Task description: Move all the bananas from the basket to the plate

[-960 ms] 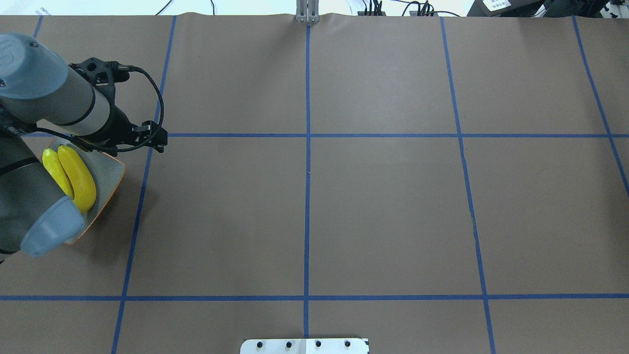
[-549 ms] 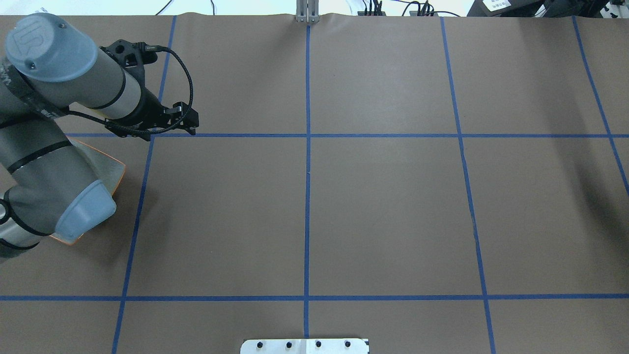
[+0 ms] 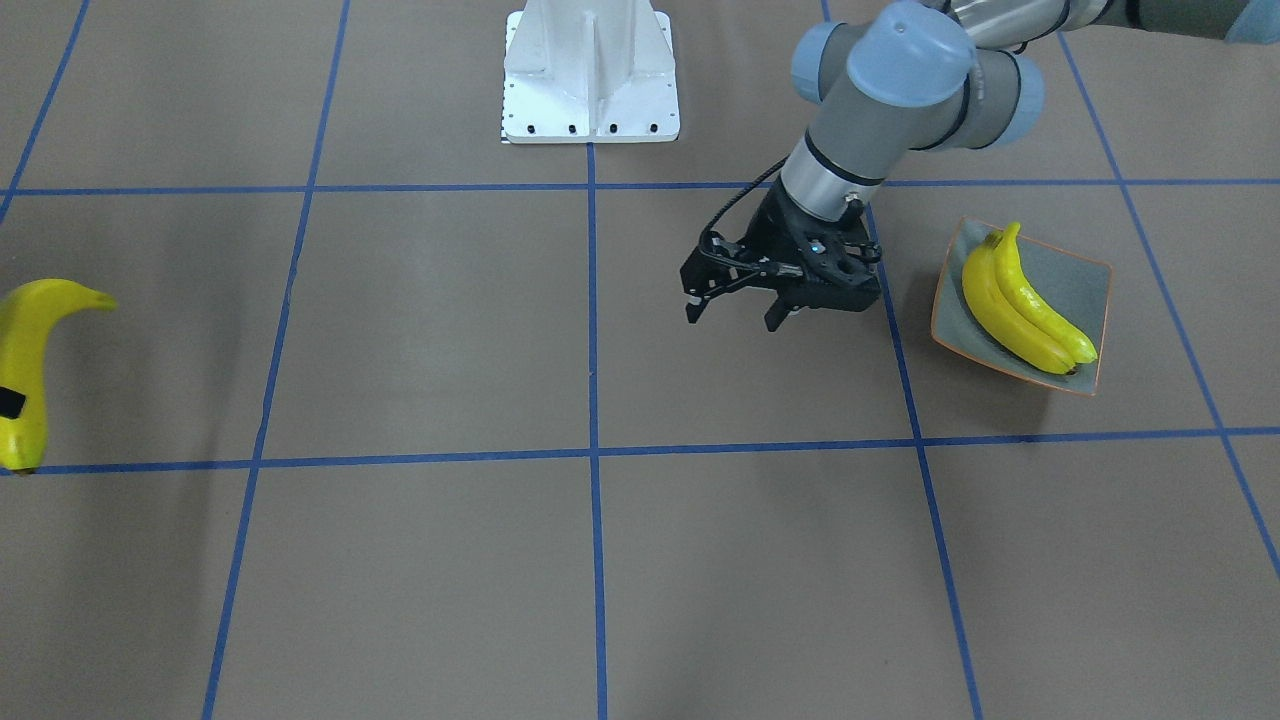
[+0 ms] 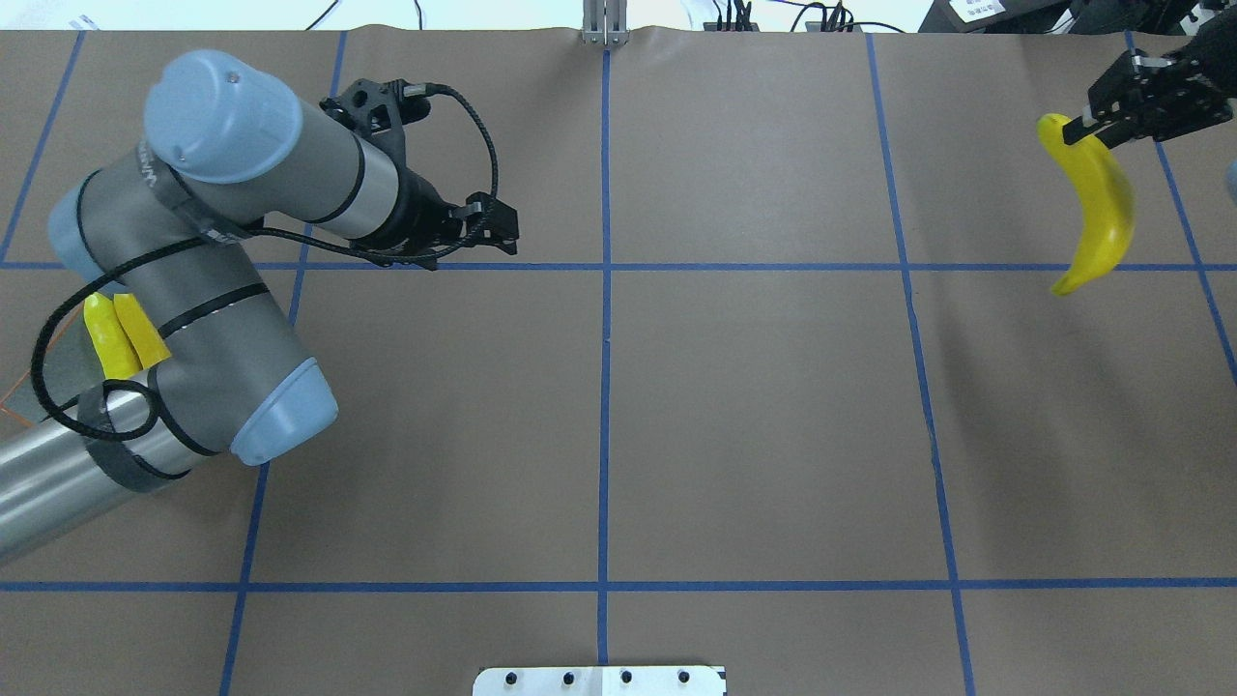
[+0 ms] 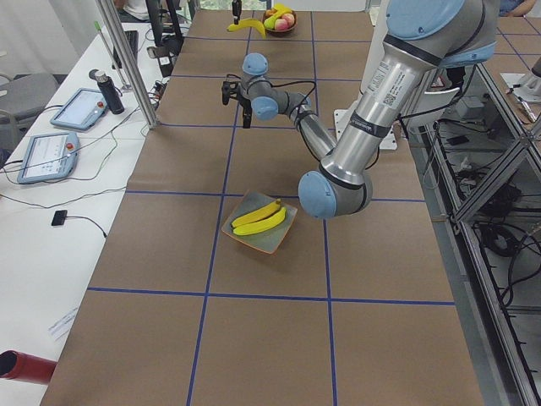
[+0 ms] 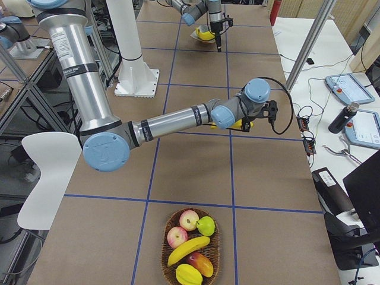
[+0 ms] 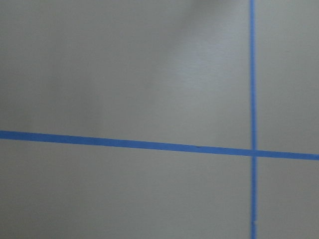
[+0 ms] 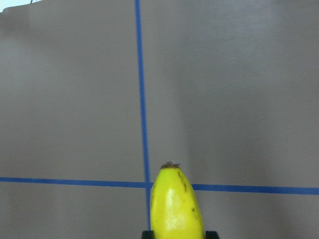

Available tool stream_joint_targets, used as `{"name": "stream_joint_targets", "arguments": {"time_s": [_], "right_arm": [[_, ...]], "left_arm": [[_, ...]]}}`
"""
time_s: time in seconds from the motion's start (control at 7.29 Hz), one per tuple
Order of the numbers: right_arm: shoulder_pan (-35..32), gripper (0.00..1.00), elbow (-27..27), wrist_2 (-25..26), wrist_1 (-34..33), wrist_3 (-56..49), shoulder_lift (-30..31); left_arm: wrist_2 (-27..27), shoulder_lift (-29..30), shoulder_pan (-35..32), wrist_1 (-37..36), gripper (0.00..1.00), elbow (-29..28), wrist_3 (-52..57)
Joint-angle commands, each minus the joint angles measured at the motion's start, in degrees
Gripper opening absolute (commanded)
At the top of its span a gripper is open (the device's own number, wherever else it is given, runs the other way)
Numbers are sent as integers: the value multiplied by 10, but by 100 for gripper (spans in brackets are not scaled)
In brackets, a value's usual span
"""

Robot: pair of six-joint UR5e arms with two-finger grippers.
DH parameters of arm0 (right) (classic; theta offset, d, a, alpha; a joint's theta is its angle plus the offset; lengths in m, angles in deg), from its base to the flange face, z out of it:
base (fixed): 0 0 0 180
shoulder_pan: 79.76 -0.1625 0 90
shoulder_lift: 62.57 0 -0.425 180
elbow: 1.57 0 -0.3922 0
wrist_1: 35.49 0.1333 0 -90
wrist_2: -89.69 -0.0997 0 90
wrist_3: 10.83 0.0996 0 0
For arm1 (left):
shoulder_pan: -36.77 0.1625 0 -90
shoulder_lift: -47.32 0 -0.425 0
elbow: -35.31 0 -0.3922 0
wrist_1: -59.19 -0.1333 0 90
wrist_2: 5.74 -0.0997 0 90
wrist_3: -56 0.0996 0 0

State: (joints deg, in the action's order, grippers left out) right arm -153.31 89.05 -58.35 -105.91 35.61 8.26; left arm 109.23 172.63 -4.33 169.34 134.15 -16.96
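Two yellow bananas [image 3: 1020, 300] lie side by side on the square grey-green plate [image 3: 1085, 272] with an orange rim; they also show in the exterior left view [image 5: 259, 219]. In the overhead view my left arm hides most of the plate. My left gripper [image 3: 731, 318] is open and empty, above the table beside the plate. My right gripper [image 4: 1092, 129] is shut on a third banana [image 4: 1097, 208], held by its upper end and hanging above the table; it shows in the right wrist view [image 8: 177, 204]. The basket [image 6: 165, 246] holds one more banana [image 6: 189, 250].
The basket also holds apples and other fruit, at the table's end on my right. The white robot base [image 3: 590, 70] stands at mid-table on my side. Blue tape lines grid the brown table. Tablets and cables lie on the side bench [image 6: 356, 119].
My left arm has swung away from the plate toward the table's middle, gripper open. My right gripper has come into the overhead view at upper right with a banana in it.
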Motion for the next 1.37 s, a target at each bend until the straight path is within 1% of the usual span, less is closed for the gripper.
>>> {"name": "stream_joint_targets", "arguments": {"time_s": [0.0,0.14,0.27,0.55,0.82,0.96,1.23], "right_arm": [[73,0,-2,26,35,137,-70],[99,0,-2,47,37,172,-99],[124,0,-2,70,55,211,-117],[167,0,-4,122,122,288,-128],[192,0,-4,135,154,326,-141],[208,0,-4,137,155,328,-149],[220,0,-5,136,155,335,-165]], "left_arm": [[0,51,21,24,100,-18,-6],[-2,51,32,64,100,-19,-11],[-2,56,37,90,100,-25,-11],[-1,100,53,126,99,-60,-11],[-1,105,61,194,99,-79,-9],[-1,106,64,209,98,-88,-7],[-1,114,66,212,98,-89,-8]]}}
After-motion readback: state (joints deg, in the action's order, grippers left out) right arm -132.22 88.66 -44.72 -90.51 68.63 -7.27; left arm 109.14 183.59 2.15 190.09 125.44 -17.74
